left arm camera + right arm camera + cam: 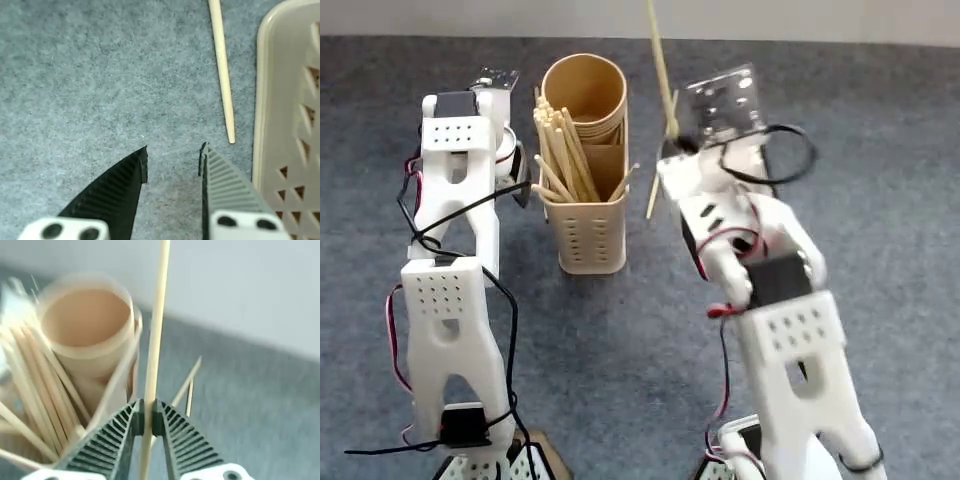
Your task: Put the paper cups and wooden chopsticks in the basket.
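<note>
The right gripper (148, 416) is clamped on 1 upright chopstick (158, 310), right of the basket (588, 245) at upper centre of the high view. The basket holds paper cups (585, 95) and bundled chopsticks (560, 160). The left gripper (172, 159) is partly open over the carpet (75, 75), beside 1 loose chopstick (221, 70).

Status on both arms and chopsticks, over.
Right gripper shut on a chopstick, upright beside the basket. Left gripper open, empty; loose chopstick on the carpet nearby. Nothing blocking.
</note>
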`<state>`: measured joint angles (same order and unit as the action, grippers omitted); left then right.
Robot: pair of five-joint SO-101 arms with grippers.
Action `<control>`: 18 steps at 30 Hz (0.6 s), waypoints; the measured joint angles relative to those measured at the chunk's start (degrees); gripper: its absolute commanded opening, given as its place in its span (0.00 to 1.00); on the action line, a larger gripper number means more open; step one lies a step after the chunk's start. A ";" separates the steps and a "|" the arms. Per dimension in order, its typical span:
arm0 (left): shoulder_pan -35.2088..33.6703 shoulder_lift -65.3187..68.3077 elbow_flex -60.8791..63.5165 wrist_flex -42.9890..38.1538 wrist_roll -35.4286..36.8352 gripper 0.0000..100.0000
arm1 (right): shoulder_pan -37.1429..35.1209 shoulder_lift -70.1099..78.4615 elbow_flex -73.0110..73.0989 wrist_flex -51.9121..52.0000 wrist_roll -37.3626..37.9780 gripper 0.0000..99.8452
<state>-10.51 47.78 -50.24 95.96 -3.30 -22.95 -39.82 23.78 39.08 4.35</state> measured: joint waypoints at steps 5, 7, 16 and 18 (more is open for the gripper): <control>0.00 0.00 0.00 0.00 0.00 0.19 | -5.71 -0.88 -10.55 -1.93 -4.22 0.00; 0.00 0.00 0.00 0.00 0.00 0.19 | -8.62 -0.44 -12.40 -4.31 -5.63 0.00; 0.00 0.00 0.00 0.00 0.00 0.19 | -14.33 11.43 -4.84 -23.21 -9.85 0.00; 0.00 0.00 0.00 0.00 0.00 0.19 | -14.33 13.98 -2.20 -25.67 -9.58 0.00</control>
<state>-10.51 47.78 -50.24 95.96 -3.30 -37.27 -25.85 21.58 13.41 -5.23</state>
